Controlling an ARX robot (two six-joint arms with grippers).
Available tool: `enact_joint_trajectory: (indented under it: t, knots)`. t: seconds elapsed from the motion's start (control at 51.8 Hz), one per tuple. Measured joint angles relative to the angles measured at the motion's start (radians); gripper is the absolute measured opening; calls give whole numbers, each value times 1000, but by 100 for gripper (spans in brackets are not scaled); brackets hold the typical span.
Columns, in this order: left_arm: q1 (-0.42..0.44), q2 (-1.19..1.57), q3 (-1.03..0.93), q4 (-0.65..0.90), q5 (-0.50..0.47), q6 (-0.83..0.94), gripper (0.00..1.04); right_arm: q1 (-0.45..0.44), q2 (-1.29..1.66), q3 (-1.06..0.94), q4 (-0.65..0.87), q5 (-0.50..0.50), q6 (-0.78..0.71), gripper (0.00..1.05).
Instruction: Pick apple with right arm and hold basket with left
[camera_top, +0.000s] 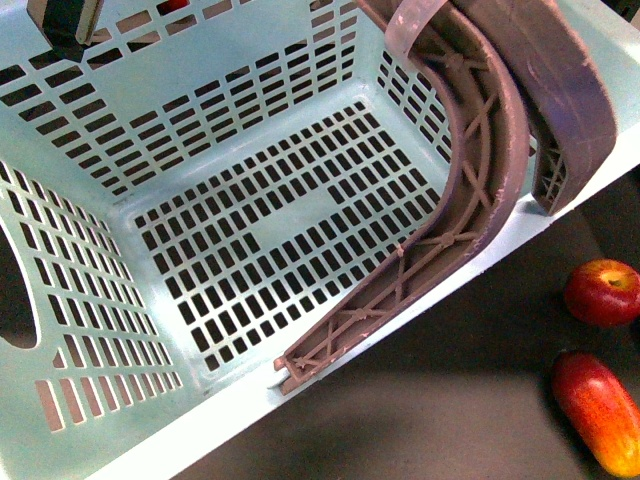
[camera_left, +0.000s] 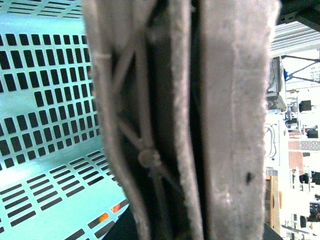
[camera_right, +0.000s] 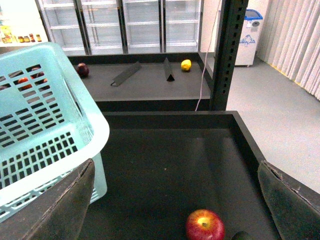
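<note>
The light teal basket (camera_top: 200, 150) hangs tilted and fills most of the front view, with its two brown-mauve handles (camera_top: 500, 120) swung together at the upper right. In the left wrist view those handles (camera_left: 230, 125) fill the picture; my left gripper is shut on them and its fingers do not show. On the dark shelf to the right of the basket lies the red apple (camera_top: 603, 292). In the right wrist view the apple (camera_right: 205, 226) sits between the fingers of my open right gripper (camera_right: 177, 207), untouched, and the basket (camera_right: 45, 125) is off to one side.
An elongated red-and-yellow fruit (camera_top: 598, 410) lies just nearer than the apple. A dark green thing (camera_right: 242, 235) touches the apple's side. The black tray wall (camera_right: 247, 140) and a black post (camera_right: 227, 55) bound the shelf. A lemon (camera_right: 186, 64) lies on the far shelf.
</note>
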Motion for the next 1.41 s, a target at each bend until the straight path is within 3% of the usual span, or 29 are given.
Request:
enact_joint_trajectory:
  t: [0.058, 0.116, 0.154, 0.328, 0.444, 0.56, 0.676, 0.907, 1.409]
  knots:
    - [0, 0, 0, 0, 0, 0, 15, 15, 32, 23, -68, 64, 26, 96]
    - [0, 0, 0, 0, 1, 0, 15, 21, 203, 115, -280, 202, 86, 96]
    - [0, 0, 0, 0, 0, 1, 15, -4, 299, 134, -309, 206, 93, 96]
    - [0, 1, 1, -1, 1, 2, 15, -140, 565, 134, -159, 118, 90, 96]
    - [0, 1, 1, -1, -2, 5, 15, -202, 850, 150, 86, 86, 66, 96]
    - [0, 1, 1, -1, 0, 4, 15, -222, 1224, 229, 316, 60, 45, 96]
    - [0, 1, 1, -1, 0, 4, 15, -223, 1534, 324, 412, 35, 25, 96]
    - [0, 1, 1, -1, 0, 4, 15, -202, 1878, 470, 464, 56, -30, 96]
    - [0, 1, 1, -1, 1, 3, 15, -159, 2210, 772, 401, 82, -25, 96]
